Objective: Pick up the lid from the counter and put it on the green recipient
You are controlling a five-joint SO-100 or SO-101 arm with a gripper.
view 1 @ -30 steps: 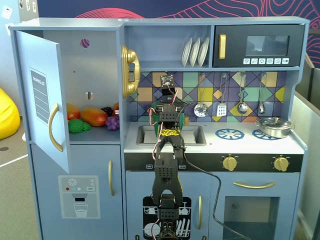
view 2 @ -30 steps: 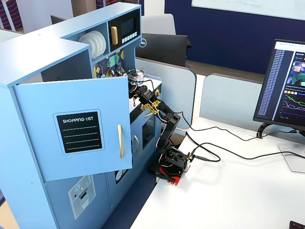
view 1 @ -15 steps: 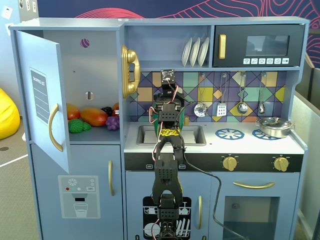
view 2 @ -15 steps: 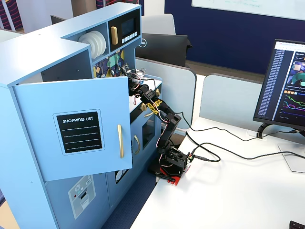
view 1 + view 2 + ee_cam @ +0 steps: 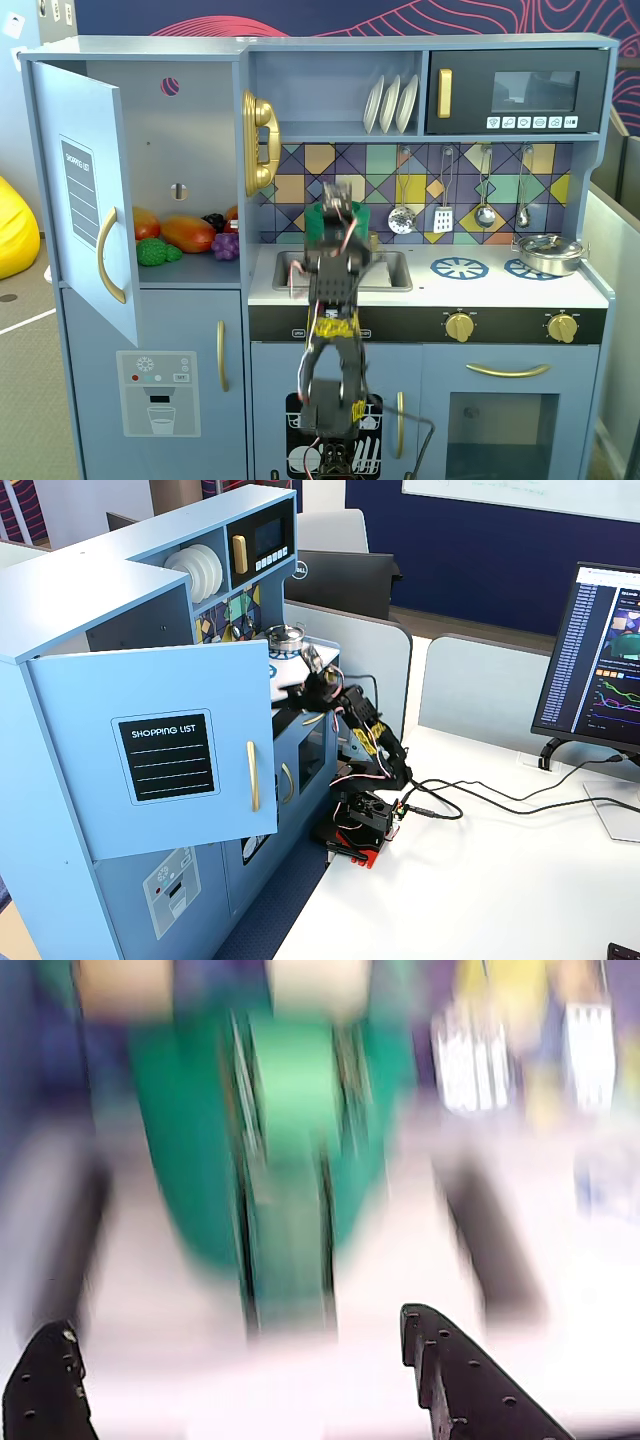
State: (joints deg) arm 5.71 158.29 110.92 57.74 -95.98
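The green recipient [image 5: 180, 1160] fills the middle of the blurred wrist view, with its ribbed strap handle [image 5: 290, 1210] facing the camera. In a fixed view only slivers of it [image 5: 363, 216] show behind the arm, in the sink. My gripper [image 5: 235, 1322] is open and empty, its black fingers [image 5: 450, 1370] spread wide just in front of the pot. It is raised over the sink in both fixed views [image 5: 338, 200] [image 5: 312, 665]. I cannot make out the lid in any view.
The sink [image 5: 395, 270] lies under the arm. Blue burner rings [image 5: 459, 267] and a shiny silver pot [image 5: 547, 252] are to the right. Utensils [image 5: 445, 215] hang on the backsplash. The fridge door [image 5: 85, 200] stands open at the left, with toy fruit [image 5: 185, 235] inside.
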